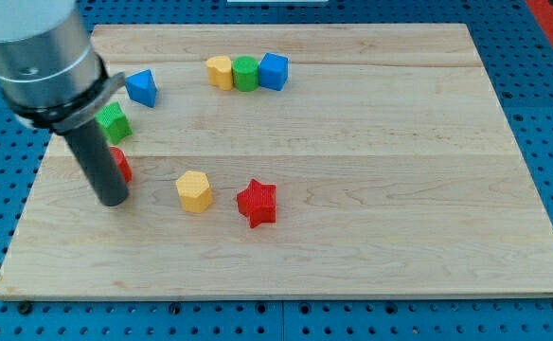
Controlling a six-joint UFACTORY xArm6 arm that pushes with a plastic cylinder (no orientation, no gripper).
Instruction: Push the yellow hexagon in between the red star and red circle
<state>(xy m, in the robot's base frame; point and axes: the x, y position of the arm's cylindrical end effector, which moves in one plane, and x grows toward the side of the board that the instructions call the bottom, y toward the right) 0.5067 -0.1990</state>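
The yellow hexagon (194, 190) lies on the wooden board (371, 189), left of centre. The red star (257, 203) lies just to its right, a small gap between them. The red circle (120, 165) lies at the view's left, mostly hidden behind my rod. My tip (112, 201) rests on the board just below the red circle, well left of the yellow hexagon.
A green block (114, 122) and a blue triangle (142, 87) lie at the upper left near the rod. A row of a yellow block (220, 71), a green block (245, 73) and a blue block (273, 71) lies at the top centre.
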